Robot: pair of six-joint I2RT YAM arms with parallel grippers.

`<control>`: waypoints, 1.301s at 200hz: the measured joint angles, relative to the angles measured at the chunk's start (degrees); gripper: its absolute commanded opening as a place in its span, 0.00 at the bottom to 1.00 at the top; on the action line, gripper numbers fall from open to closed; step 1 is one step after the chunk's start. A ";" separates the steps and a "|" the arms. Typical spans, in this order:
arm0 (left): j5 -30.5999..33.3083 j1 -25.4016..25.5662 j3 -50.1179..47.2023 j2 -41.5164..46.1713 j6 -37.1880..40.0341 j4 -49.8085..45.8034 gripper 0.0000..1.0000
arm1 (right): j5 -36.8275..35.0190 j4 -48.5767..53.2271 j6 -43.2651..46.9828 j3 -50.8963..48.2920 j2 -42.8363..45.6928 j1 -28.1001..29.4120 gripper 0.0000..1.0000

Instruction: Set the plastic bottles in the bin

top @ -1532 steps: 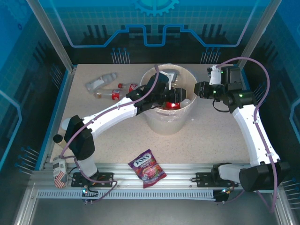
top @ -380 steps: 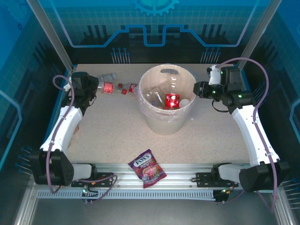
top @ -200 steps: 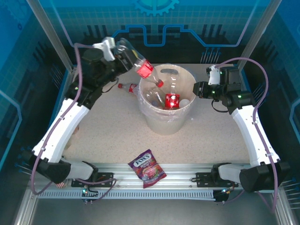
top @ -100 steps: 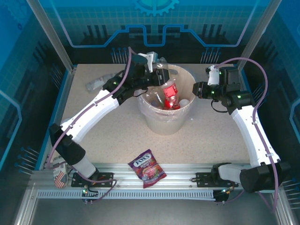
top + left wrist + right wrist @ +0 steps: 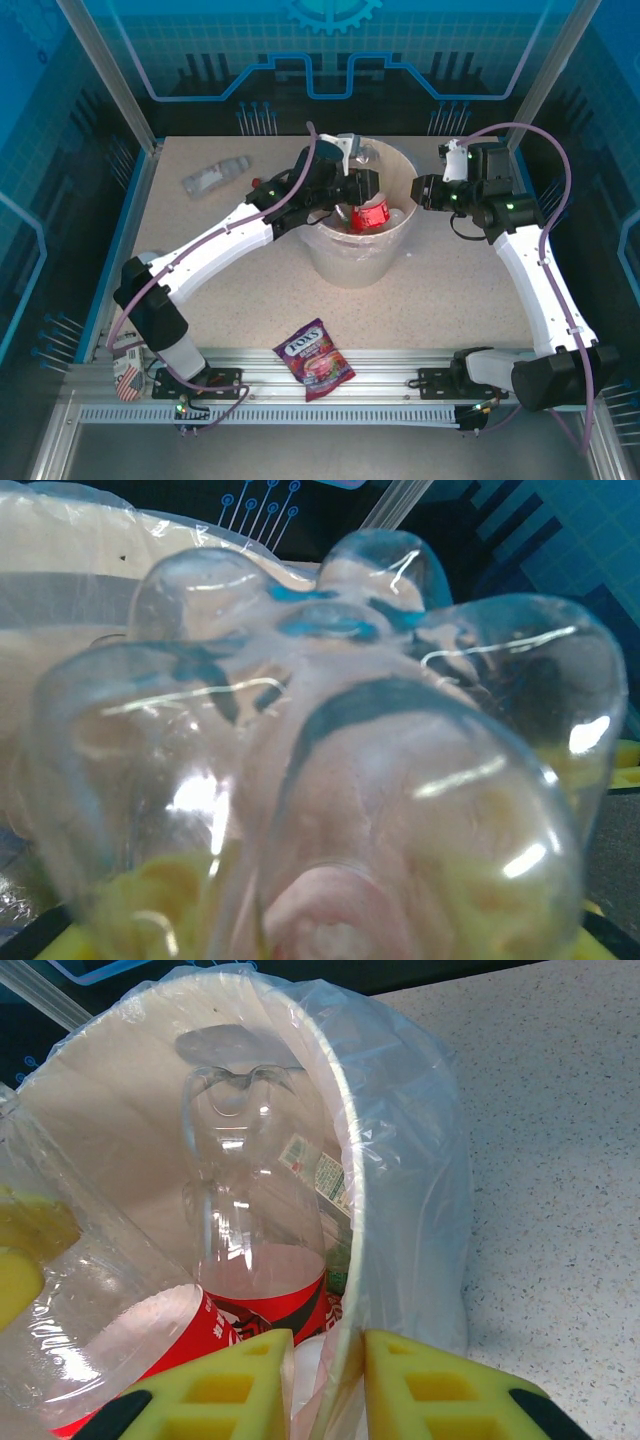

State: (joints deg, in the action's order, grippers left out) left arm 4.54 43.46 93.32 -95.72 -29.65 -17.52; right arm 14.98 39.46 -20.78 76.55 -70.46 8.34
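A clear plastic bottle [image 5: 372, 213] is being held over the round cream bin [image 5: 350, 262] while the bin's rim is being straddled.

Near the centre of the top view, the bottle with its red label is being gripped by the closed left gripper [image 5: 362, 190] just inside the bin's upper edge. From the left wrist its glossy, five-lobed base [image 5: 330, 780] is being seen close up, with yellow pads blurred behind it. From the right wrist, the right gripper [image 5: 328, 1385] is being shown part open at the smooth rim [image 5: 350, 1210], its yellow foam fingers [image 5: 430, 1390] straddling the crinkled clear liner [image 5: 420, 1160]. Another red-labelled bottle [image 5: 250, 1220] is being seen inside the bin. At the upper left of the speckled table [image 5: 240, 290] a plain bottle [image 5: 215, 176] is lying, and a candy bag [image 5: 315, 360] is lying at the lower centre.
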 measured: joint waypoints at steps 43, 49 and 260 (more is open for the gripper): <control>0.61 0.04 -0.61 -0.02 -0.07 0.92 0.62 | 0.00 0.00 0.00 0.00 0.00 0.02 0.26; 0.79 0.07 -0.81 -0.02 0.04 1.22 0.69 | 0.00 0.00 0.00 0.00 0.00 0.02 0.26; 23.06 -0.17 -3.61 7.45 5.77 -8.24 0.83 | 0.66 -0.09 0.04 0.04 -0.22 1.03 0.27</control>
State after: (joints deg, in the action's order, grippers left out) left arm 27.59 43.29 89.71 -88.27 -23.88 -25.76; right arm 15.64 39.38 -20.73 76.60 -70.67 9.37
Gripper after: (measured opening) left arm 0.828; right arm 0.272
